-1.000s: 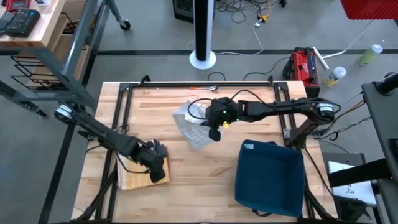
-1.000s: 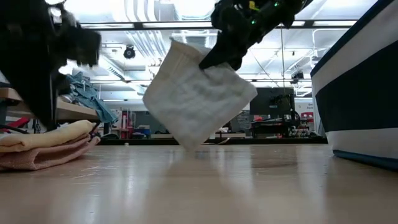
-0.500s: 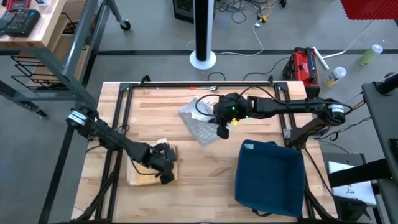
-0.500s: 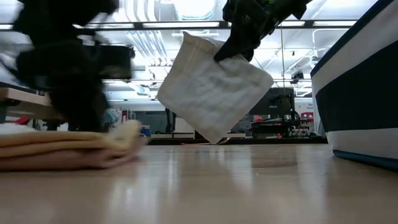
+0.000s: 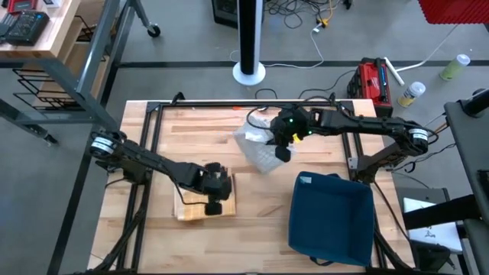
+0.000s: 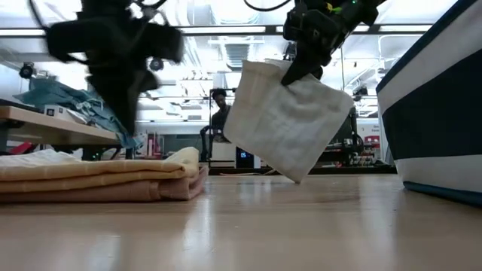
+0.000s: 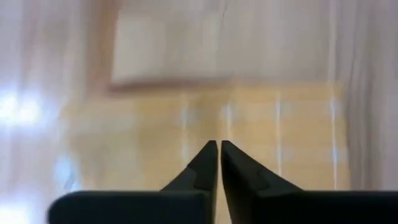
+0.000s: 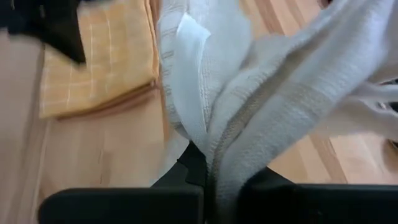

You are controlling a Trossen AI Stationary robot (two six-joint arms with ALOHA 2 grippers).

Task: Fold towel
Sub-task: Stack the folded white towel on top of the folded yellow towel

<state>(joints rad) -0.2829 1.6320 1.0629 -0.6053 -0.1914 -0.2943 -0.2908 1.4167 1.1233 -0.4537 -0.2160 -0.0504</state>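
Looking down from high, I see the right gripper [image 5: 281, 147] clamped on a white towel [image 5: 258, 149] above mid-table, left gripper [image 5: 216, 197] over the yellow folded towel [image 5: 200, 205]. Low view — white towel hangs clear of the table [image 6: 301, 226]. Left wrist: fingers [image 7: 205, 165] together, holding nothing. Right wrist — cloth pinched.

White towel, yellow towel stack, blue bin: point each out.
White towel [image 6: 290, 124], low view, middle of hanging cloth.
Yellow towel stack [image 6: 90, 175], low view, folded side.
Blue bin [image 5: 302, 229], high view, left wall.

My left gripper [image 5: 216, 195] slides the yellow towel [image 5: 191, 208] rightward and closes; my right gripper [image 5: 281, 150] carries the white towel [image 5: 257, 151] rightward.
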